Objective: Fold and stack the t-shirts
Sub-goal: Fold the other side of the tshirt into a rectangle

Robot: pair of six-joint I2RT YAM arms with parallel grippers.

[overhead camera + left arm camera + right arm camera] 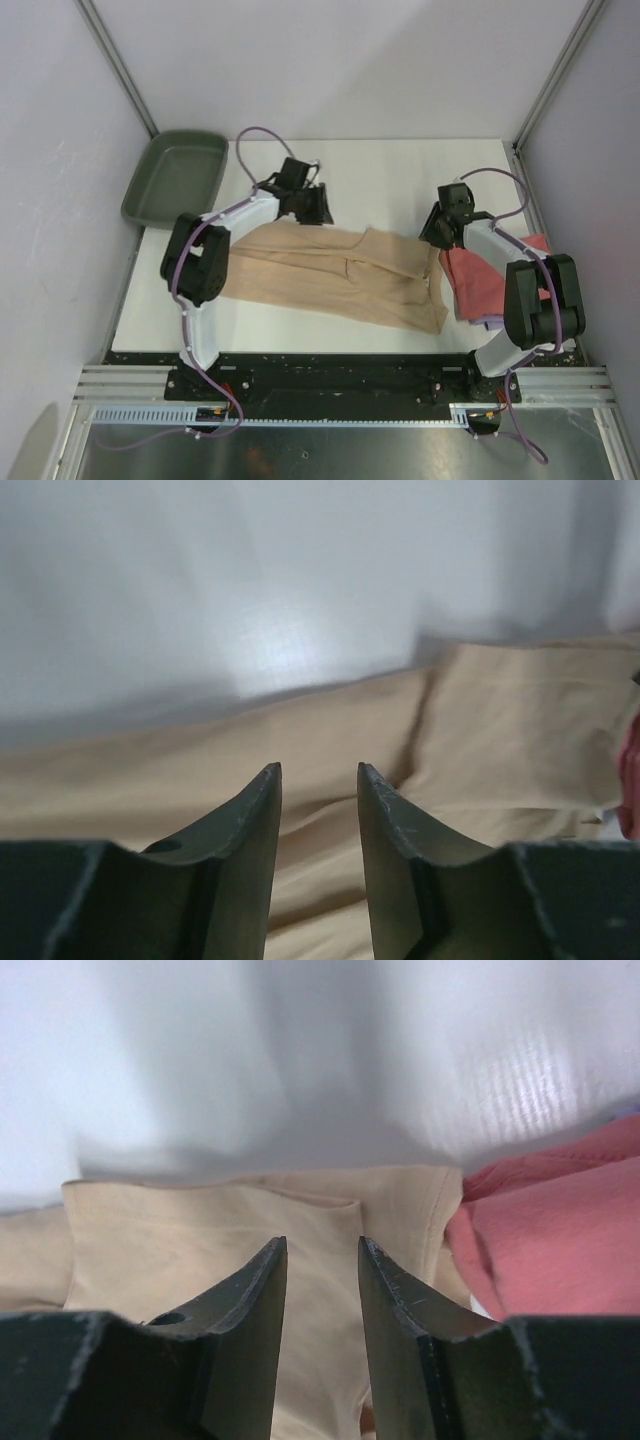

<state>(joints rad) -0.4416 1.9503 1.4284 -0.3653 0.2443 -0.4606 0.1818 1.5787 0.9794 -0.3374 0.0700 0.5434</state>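
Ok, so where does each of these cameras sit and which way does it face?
Top external: above, behind the bases, facing down on the table; both arms with left gripper and right gripper show.
Left wrist: on the left arm, past its fingers over the tan shirt.
Right wrist: on the right arm, past its fingers at the tan shirt and coral-red shirt.
Shared: all three show the tan shirt.

Seen from above, a pale lavender t-shirt (487,322) shows only as a sliver beneath the coral-red t-shirt (470,285), itself partly covered by the right arm (497,243).
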